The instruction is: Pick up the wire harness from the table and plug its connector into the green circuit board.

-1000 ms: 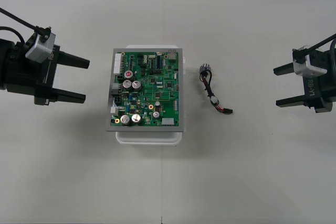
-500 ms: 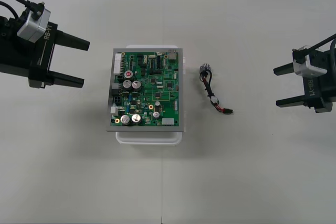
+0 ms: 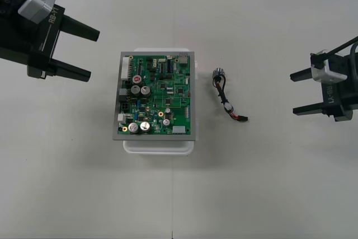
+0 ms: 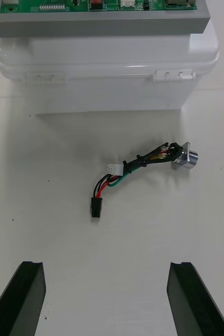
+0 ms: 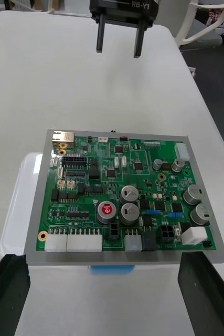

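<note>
**Harness lies loose on counter, both claws spread wide at the sides**

We see the wire harness (image 3: pixel 226 103) lying free on the pale counter (image 3: pixel 268 183), just beside the right edge of the green circuit board (image 3: pixel 156 94) but not touching it. Its round metal socket (image 3: pixel 218 73) is at the far end. The small black plug (image 3: pixel 242 118) is at the near end, angled away from the board, w/ bare counter all round it. The board rests on a white base (image 3: pixel 158 146) whose rim juts out past the board's near edge.

The left claw (image 3: pixel 94 55) hovers near the counter's far-left corner, fingers wide apart and gripping nothing. Its tips aim toward the board, w/ a clear strip of counter btwn them and the board's left edge. The right claw (image 3: pixel 292 94) waits at the right edge, likewise spread wide and holding nothing. Open counter runs from its tips to the harness.

From the right wrist we look btwn the two black fingers (image 4: pixel 25 299) at the harness. Its red, black and green wires are bundled, the plug lies nearest the claw, and the base's side wall stands behind. From the left wrist, the board lies just ahead of the left fingertips, and the right claw stands beyond the board's far side, across open counter.
</note>
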